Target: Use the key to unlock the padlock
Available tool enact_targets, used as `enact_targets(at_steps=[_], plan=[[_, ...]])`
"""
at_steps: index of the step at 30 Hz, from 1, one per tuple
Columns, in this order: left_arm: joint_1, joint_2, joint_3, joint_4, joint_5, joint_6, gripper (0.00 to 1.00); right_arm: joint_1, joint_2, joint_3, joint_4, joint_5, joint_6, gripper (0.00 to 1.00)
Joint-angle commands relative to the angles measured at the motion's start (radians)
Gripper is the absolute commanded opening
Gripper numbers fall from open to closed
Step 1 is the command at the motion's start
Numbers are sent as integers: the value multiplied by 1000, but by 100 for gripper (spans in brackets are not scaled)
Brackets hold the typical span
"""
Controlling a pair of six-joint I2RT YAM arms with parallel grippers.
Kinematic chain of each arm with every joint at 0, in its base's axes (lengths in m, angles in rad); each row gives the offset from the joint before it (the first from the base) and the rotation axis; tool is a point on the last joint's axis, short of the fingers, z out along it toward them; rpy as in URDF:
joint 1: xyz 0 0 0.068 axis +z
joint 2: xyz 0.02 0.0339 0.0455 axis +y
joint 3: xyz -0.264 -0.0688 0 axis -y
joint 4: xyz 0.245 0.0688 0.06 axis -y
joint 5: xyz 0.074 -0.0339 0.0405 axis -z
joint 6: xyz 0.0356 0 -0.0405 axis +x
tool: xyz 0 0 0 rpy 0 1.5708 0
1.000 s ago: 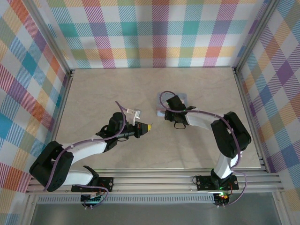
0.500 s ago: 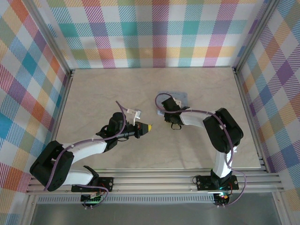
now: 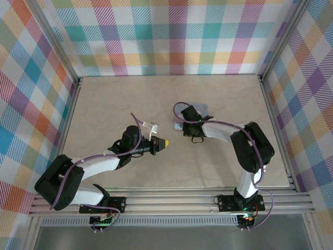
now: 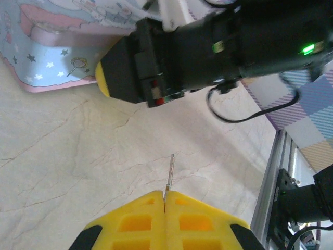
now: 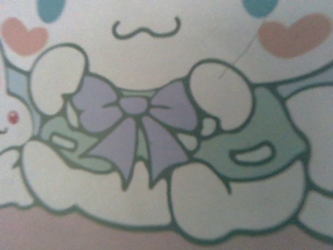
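Top external view lays out a smooth beige table (image 3: 114, 104) veined like marble, walled with pastel plaid cloth (image 3: 171, 36) and edged by ribbed aluminium rails (image 3: 177, 200). The left gripper (image 3: 165, 141) hangs well above the table near its middle. Its blocky yellow fingers (image 4: 140, 225) are pressed flat together in the left wrist view, pinching the key (image 4: 169, 169), a thin, straight silvery blade that juts out beyond their tips over the stone-patterned surface. Just beyond the blade, the right gripper (image 4: 104, 73) is a boxy matte-black housing with a rounded yellow tip, reaching up to the flat rectangular tin (image 4: 57, 49), whose pale blue side carries small white stars above a pink rim. Whether its fingers are spread or closed I cannot tell (the yellow tip shows one blunt face). Right wrist view sits close over the tin's glossy lid, where a soft, blurred cartoon animal wears a lilac bow (image 5: 132, 125) outlined in dark green. Where the padlock lies I cannot tell.
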Motion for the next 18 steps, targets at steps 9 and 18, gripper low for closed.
enact_targets(at_steps=[9, 18], plan=[[-134, 208, 45, 252, -106, 40, 0, -56, -176, 147, -338, -433, 8, 0], [-137, 264, 34, 411, -188, 20, 0, -99, -163, 177, -382, -645, 51, 0]])
